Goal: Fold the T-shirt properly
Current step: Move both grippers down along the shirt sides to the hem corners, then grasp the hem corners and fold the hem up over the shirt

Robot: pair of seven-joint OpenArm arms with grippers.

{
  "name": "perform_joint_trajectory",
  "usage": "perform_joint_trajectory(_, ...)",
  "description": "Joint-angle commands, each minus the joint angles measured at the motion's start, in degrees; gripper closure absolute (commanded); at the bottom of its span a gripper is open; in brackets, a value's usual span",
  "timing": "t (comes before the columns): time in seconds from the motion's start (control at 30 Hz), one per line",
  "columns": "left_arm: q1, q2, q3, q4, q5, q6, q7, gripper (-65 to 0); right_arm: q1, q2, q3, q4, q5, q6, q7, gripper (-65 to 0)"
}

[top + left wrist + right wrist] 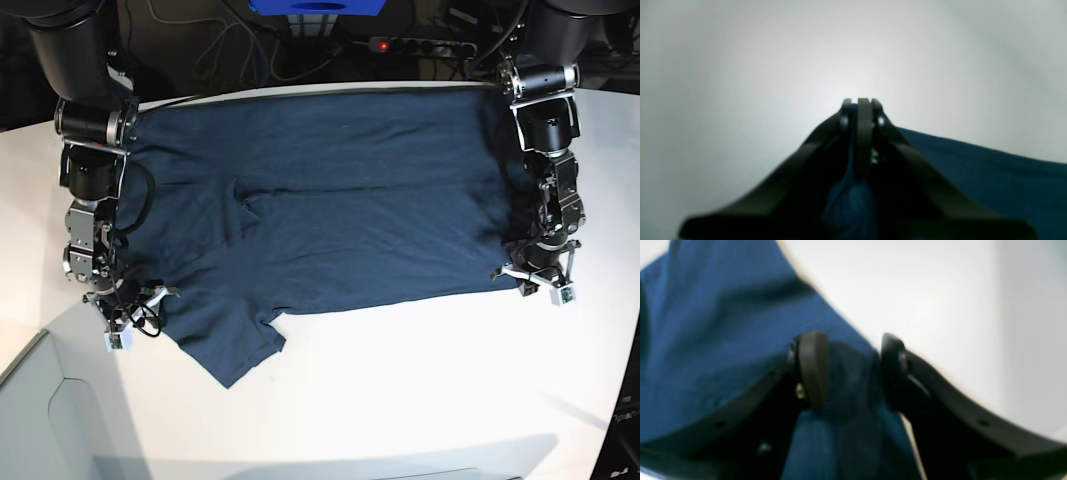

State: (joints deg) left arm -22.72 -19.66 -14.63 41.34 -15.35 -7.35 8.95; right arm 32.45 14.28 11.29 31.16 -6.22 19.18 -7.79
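The dark navy T-shirt (340, 200) lies spread flat across the white table (420, 400), with one sleeve pointing to the near left. My left gripper (535, 278) sits at the shirt's near right corner. In the left wrist view this left gripper (862, 101) is shut, with a strip of the T-shirt (973, 166) pinched between its fingers. My right gripper (128, 310) is at the shirt's near left edge. In the right wrist view the right gripper (853, 370) has its jaws apart, and a fold of the T-shirt (706, 323) lies in the gap.
Cables and a power strip (420, 45) run behind the table's far edge. The table's near left corner drops off to a grey lower surface (40, 420). Both arm columns stand at the far corners of the table.
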Motion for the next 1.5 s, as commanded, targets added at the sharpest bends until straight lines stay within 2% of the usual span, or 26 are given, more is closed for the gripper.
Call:
perform_joint_trajectory(0.0, -0.71, -0.43, 0.08, 0.37, 0.37, 0.28, 1.2, 0.0, 1.36, 0.62, 0.1, 0.71, -0.07, -0.32, -0.43, -24.7)
perform_joint_trajectory(0.17, 0.08, -0.43, 0.08, 0.37, 0.37, 0.28, 1.2, 0.0, 0.92, 0.62, 0.01, 0.71, -0.07, -0.32, -0.87, -21.7)
perform_joint_trajectory(0.23, 0.35, -0.43, 0.08, 0.37, 0.37, 0.28, 1.12, 0.0, 0.92, 0.71, 0.01, 0.71, -0.07, -0.32, -0.87, -12.7)
perform_joint_trajectory(0.3, 0.43, -0.43, -0.18, 0.37, 0.28, 0.28, 1.12, 0.0, 0.74, 0.71, 0.01, 0.8, -0.07, -0.32, -0.87, 0.0)
perform_joint_trajectory(0.43, 1.23, -0.43, -0.44, 3.01, -0.95, 0.28, 1.2, 0.0, 0.65, 0.62, 0.36, 1.24, 0.28, -0.06, -0.87, 0.0)
perform_joint_trajectory(0.57, 5.97, -0.87, -0.44, 11.62, -6.67, 0.28, 1.38, 0.0, 0.56, 0.62, 0.62, 1.33, 0.81, 0.03, -0.43, -0.1)
perform_joint_trajectory(0.63, 7.82, -0.96, -0.44, 15.23, -8.87, 0.28, 1.38, 0.0, 0.56, 0.71, 0.62, 2.38, 3.19, 0.03, -0.34, -0.1)
perform_joint_trajectory(0.77, 10.19, -0.96, -0.44, 20.33, -9.48, 0.28, 1.38, 0.0, -3.48, 1.06, 0.54, 10.91, 7.14, 0.03, -1.13, -0.1)
perform_joint_trajectory(1.03, 14.85, 0.01, -3.26, 30.44, -9.48, 0.28, 1.38, 0.0, -14.56, 1.15, 0.62, 34.47, 7.58, 0.03, -6.41, -0.1)
perform_joint_trajectory(1.3, 15.47, 4.14, -13.63, 40.81, -9.48, -0.25, 13.34, 0.0, -24.05, 0.71, 7.74, 49.77, 7.67, 0.12, -9.92, -0.1)
perform_joint_trajectory(1.47, 16.35, 5.55, -15.48, 44.42, -9.48, -0.25, 15.88, 0.0, -28.53, 0.71, 8.8, 54.43, 7.76, 0.12, -9.66, -0.1)
